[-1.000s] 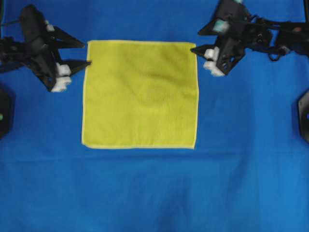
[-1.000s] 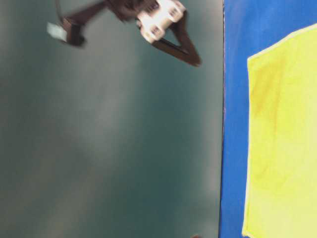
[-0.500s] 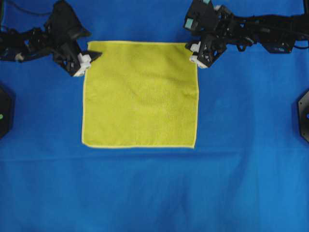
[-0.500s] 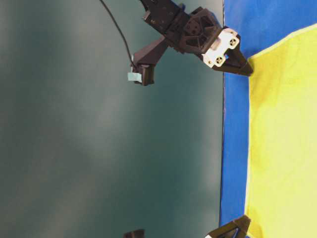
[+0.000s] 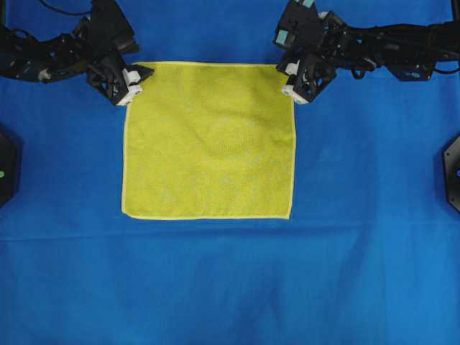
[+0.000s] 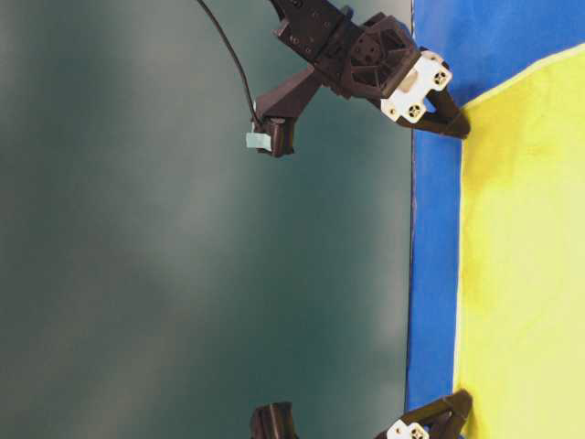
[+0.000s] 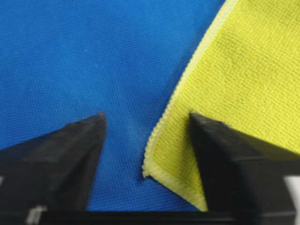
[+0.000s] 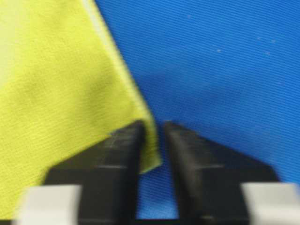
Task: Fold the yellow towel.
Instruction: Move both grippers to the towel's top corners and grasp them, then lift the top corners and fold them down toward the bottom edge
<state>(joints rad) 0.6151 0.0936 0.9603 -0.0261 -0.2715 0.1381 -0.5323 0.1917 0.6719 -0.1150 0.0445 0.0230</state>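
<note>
The yellow towel point(image 5: 208, 140) lies flat and square on the blue cloth point(image 5: 230, 280), in the upper middle of the overhead view. Its colour is a yellow-green, the weave fine and nubbly, and a paler stitched hem runs round all four edges. The surface is smooth, with only faint shading near its middle.

The left gripper point(image 5: 138, 75) sits at the towel's top left corner. In the left wrist view its fingers point(image 7: 61, 159) stand apart, one on the blue cloth and the other over the towel, and the corner point(image 7: 154, 171) lies flat between them.

The right gripper point(image 5: 289, 80) is at the top right corner. In the right wrist view its fingers point(image 8: 112, 154) are drawn nearly together, with the towel's corner edge point(image 8: 151, 157) caught in the narrow gap between them.
</note>
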